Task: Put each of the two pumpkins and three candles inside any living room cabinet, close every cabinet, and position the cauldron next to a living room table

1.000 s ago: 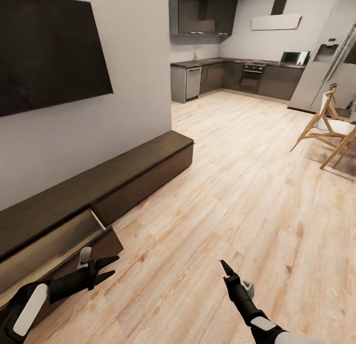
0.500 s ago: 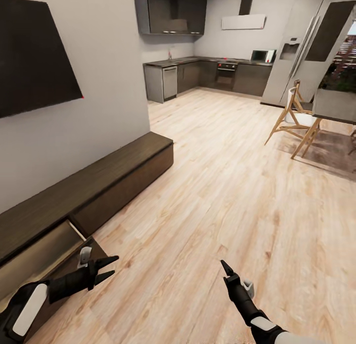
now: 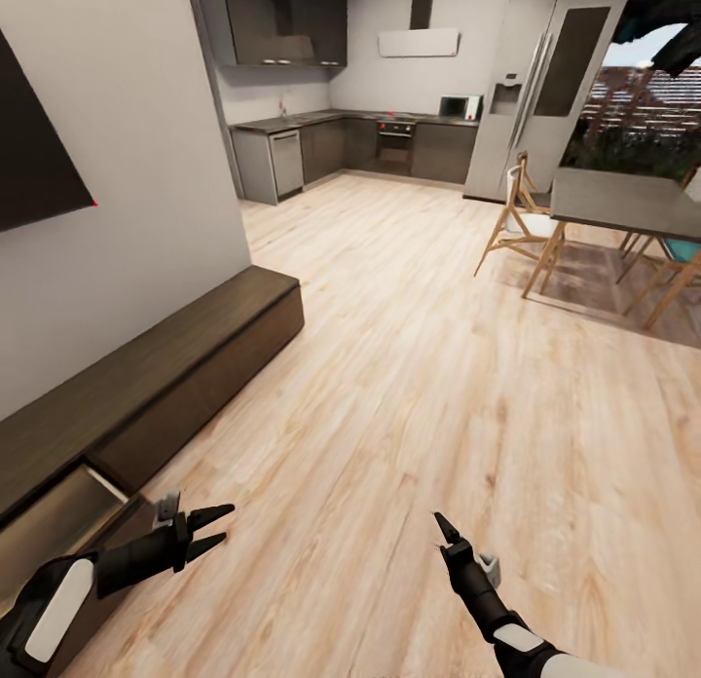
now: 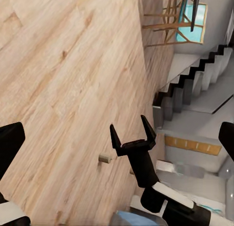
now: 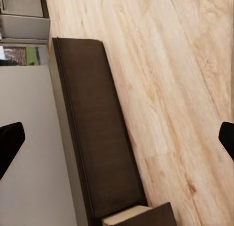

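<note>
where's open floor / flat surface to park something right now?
Bare patches: the wood floor between the cabinet and the dining table, and the cabinet's whole top. Both the left gripper and right gripper hang over bare floor. Crowded: chairs around the table; the open drawer juts out beside the left arm.

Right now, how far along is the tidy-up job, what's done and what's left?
Nothing can be confirmed done. The cabinet has one drawer open at its near end, so closing remains. Left gripper and right gripper are both open and empty. Pumpkins, candles and cauldron remain to be found and handled; a dining table stands ahead on the right.
</note>
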You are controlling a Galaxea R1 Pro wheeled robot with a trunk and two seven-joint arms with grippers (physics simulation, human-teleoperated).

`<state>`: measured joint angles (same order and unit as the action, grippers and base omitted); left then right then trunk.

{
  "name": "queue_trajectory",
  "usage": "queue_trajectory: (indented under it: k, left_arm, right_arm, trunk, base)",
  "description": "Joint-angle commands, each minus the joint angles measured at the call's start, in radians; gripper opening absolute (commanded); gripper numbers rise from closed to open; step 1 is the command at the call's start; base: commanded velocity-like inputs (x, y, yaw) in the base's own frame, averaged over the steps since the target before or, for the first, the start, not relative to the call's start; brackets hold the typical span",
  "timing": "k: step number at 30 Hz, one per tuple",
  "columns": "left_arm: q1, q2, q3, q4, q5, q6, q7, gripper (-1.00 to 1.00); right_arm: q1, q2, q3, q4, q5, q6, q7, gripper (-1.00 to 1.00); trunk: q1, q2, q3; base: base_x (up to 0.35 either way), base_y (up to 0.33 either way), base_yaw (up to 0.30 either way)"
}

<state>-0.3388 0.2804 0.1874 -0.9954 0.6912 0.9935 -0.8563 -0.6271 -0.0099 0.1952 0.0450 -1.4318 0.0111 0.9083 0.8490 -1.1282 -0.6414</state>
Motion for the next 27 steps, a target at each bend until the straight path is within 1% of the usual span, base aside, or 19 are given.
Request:
queue_trajectory:
  k: [1,24,27]
  left_arm:
    - [0.000,0.000,0.001,0.000,-0.002,0.004,-0.004,1.00]
    - [0.000,-0.001,0.001,0.000,-0.005,0.002,0.000,1.00]
    - [-0.001,-0.001,0.001,0.000,-0.006,0.001,0.005,1.00]
  right_arm:
    - [-0.002,0.001,0.008,0.004,-0.009,0.001,0.006,1.00]
    - [-0.002,0.000,0.007,0.004,-0.007,0.000,0.004,1.00]
    - [-0.002,0.000,0.007,0.004,-0.007,-0.016,-0.007,1.00]
  trunk:
    - [-0.004,0.007,0.002]
    - [-0.092,0.168,0.073]
    - [-0.104,0.189,0.083]
  base:
    - [0.000,0.000,-0.287]
    - [0.000,0.000,-0.288]
    - [0.000,0.000,-0.289]
